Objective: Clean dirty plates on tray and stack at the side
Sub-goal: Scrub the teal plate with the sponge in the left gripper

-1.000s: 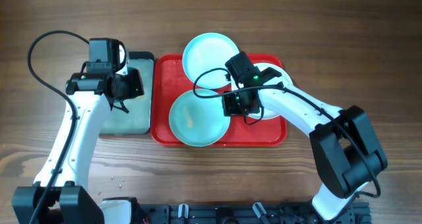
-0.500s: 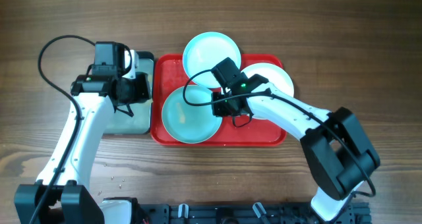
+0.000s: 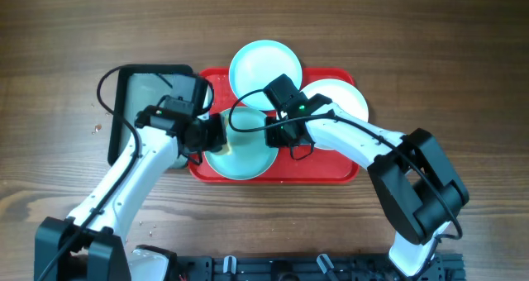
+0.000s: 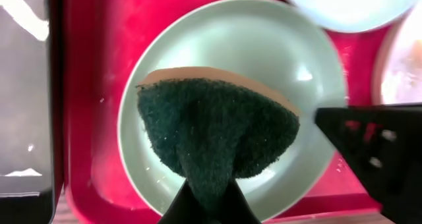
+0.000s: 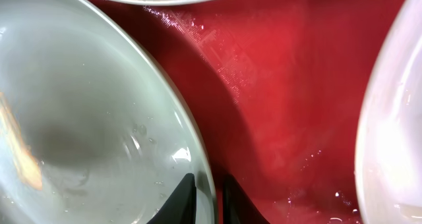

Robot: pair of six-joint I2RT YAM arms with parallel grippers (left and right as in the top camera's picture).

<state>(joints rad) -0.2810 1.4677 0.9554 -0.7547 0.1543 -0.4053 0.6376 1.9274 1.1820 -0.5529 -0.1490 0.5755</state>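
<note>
Near cyan plate [image 3: 240,153] sits in red tray [image 3: 326,172] at 7 o'clock corner. Far cyan plate [image 3: 264,66] overlaps tray rim at 12; white plate [image 3: 340,99] at 3.

Left hand [image 3: 213,134] clenched on green sponge [image 4: 214,132], hovering over near plate centre in left wrist view; contact unclear.

Right hand [image 5: 206,191] pinches near plate's rim at its 2 o'clock edge, fingers straddling lip.

Key relation: sponge directly above plate face, right hand bracing opposite rim. Judged next: press down, scrub.

Black tray [image 3: 136,107] on bench at 9.
</note>
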